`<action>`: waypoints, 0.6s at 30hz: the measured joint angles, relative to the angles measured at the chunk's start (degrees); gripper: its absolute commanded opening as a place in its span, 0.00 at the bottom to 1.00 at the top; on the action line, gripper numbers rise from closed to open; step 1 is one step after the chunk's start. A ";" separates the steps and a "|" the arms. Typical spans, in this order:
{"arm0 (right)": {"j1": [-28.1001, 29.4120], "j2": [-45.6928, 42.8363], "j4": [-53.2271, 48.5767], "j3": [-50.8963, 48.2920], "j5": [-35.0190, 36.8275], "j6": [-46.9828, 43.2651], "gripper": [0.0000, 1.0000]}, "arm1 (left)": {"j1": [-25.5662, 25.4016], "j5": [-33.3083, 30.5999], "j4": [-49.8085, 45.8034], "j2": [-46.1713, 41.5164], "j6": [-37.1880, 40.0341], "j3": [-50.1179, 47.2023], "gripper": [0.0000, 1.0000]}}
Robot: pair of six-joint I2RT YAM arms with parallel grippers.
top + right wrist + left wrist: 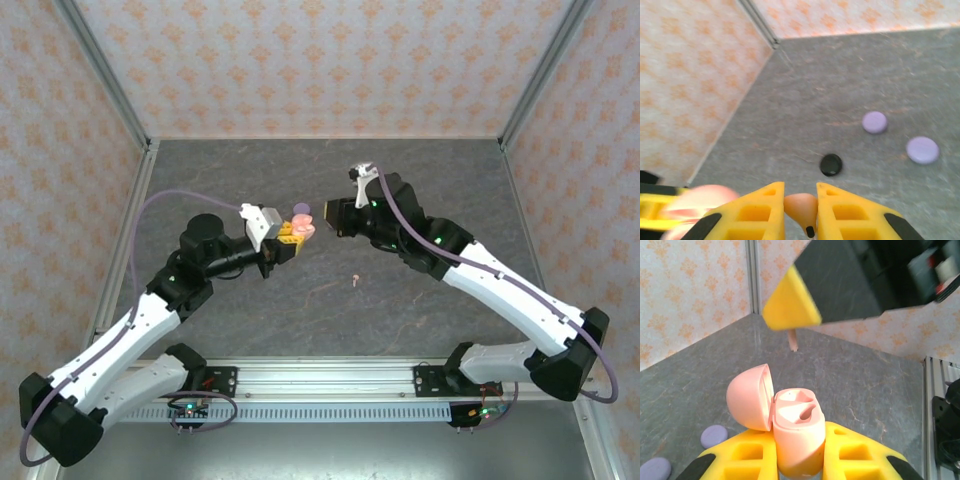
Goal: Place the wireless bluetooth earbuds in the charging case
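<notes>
Probably light, slick and easily dropped, the pink stemmed plastic earbud (pixel 802 207) sits pinched by its round head in the closed right gripper (pixel 800 194), near the open-lidded pink plastic charging case (pixel 795 415) clamped by its base in the left gripper (pixel 795 442).

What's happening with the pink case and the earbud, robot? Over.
Left tool shut on pink charging case, lid open. Right tool shut on pink earbud, near the case. Nothing between them. Over.
</notes>
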 measured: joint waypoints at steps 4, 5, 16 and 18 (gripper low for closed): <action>0.00 -0.52 3.04 1.97 -4.59 -0.63 0.18 | 0.00 -0.22 4.63 2.64 -1.53 0.00 0.00; 0.00 -0.90 3.78 1.97 -5.62 -0.63 0.18 | -0.02 -0.22 5.90 3.21 -1.81 0.00 0.00; 0.02 -1.81 7.85 1.97 -10.60 -0.59 0.18 | -1.60 0.72 11.04 9.11 -2.71 2.25 0.00; 0.02 -1.77 7.85 1.95 -10.71 -0.59 0.18 | -1.90 0.83 11.23 9.33 -2.64 2.56 0.00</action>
